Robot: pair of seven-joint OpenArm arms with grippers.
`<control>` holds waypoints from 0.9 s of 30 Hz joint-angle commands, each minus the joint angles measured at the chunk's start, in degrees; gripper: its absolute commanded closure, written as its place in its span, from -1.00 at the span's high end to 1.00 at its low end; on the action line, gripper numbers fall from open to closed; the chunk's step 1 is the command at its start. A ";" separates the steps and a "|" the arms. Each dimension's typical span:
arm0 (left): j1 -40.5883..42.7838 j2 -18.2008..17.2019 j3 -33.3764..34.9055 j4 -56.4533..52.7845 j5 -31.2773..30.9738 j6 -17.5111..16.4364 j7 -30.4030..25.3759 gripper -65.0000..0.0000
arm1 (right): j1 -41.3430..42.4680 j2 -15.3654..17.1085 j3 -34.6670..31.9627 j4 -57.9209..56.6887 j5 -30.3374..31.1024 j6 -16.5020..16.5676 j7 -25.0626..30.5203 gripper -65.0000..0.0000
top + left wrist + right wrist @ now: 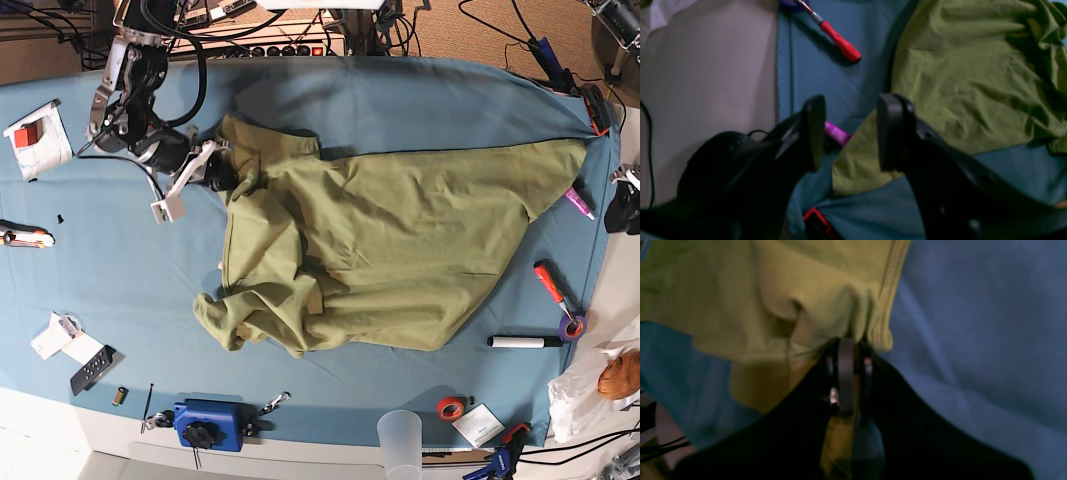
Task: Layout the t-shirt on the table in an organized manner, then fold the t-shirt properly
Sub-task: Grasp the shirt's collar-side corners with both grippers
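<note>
The olive-green t-shirt [380,260] lies spread but wrinkled across the middle of the teal table [420,100]. One corner reaches the far right edge, and the lower left part is bunched. My right gripper [228,178] is shut on a stitched hem of the shirt [826,306] at its upper left, and the jaws [853,346] pinch the cloth. My left gripper [625,208] is at the table's right edge. In the left wrist view it is open [851,113] and empty, high above the table.
On the right stand a red screwdriver [550,283], purple tape roll [572,327], white marker [525,342] and pink marker [579,203]. A clear cup [400,435], red tape [450,407] and blue device [208,422] line the front. Papers [38,138] lie left.
</note>
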 commanded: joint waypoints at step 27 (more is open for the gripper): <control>11.56 6.32 14.71 0.83 7.34 -6.58 -12.59 -0.20 | 5.68 1.03 6.62 0.66 -3.93 -0.24 -1.40 -1.00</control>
